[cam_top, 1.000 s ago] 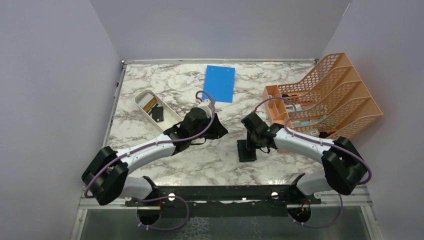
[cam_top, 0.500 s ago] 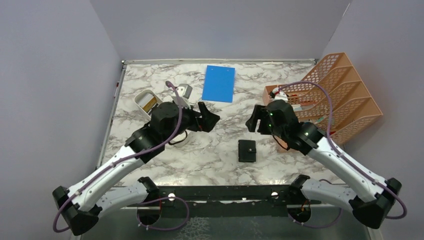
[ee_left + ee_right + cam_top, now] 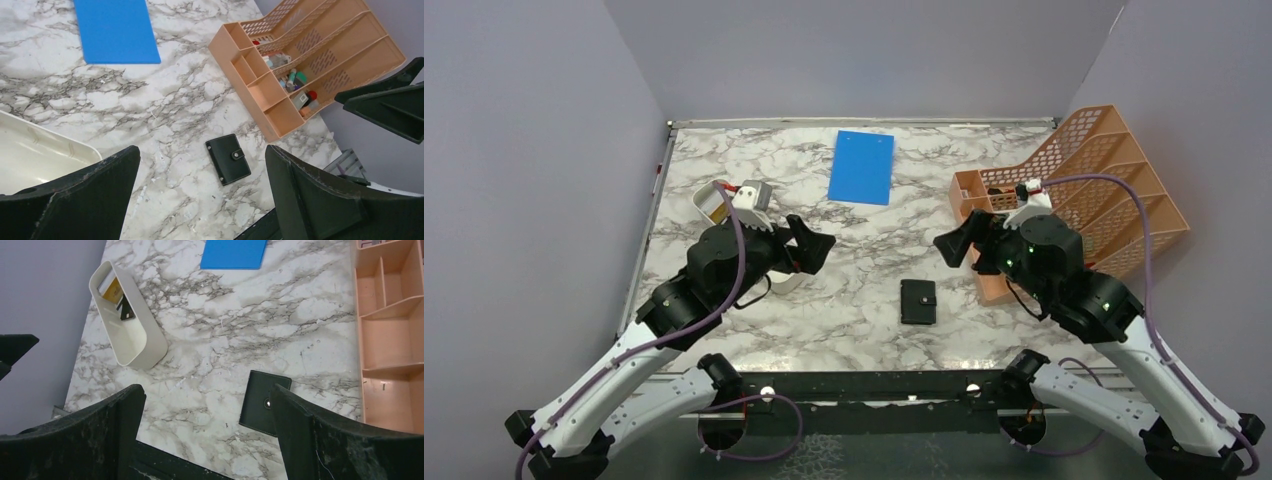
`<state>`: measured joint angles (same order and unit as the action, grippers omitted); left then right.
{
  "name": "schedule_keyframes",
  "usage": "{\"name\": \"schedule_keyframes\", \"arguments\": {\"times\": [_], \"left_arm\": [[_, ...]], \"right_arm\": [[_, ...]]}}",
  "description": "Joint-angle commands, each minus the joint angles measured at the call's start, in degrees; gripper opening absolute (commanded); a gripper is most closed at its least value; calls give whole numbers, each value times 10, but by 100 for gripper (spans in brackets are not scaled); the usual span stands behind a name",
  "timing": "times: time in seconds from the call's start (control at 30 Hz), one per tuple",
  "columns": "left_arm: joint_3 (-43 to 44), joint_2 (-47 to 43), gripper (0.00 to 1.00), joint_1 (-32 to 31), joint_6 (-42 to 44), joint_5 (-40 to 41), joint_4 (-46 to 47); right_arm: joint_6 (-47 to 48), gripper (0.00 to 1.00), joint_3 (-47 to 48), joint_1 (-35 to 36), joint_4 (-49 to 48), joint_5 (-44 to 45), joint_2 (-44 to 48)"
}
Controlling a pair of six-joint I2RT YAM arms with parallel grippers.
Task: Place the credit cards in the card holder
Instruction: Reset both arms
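Tho low before, L+R grippers (image 3: 814, 240) (image 3: 954, 245) up

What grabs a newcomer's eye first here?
The bright blue board at the table's far middle and the orange mesh rack at the right edge. Then the closed black card holder lying alone near centre, the left gripper and right gripper open to either side.

Grey-lilac walls (image 3: 864, 50), marble table (image 3: 844, 300)

Bright, even overhead light, soft faint shadows, sharp focus, no glare
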<state>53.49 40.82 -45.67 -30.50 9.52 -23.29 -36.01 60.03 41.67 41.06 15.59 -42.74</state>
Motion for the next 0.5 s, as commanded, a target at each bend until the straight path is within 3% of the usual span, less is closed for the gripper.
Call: {"name": "schedule_keyframes", "arguments": {"times": [0.0, 0.47], "left_arm": [[-13, 15, 99, 2, -4, 4, -17], [-25, 22, 99, 2, 2, 3, -15]], "right_arm": [[-5, 100, -10, 0, -15, -47, -19], [2, 100, -23, 0, -50, -63, -21]]}}
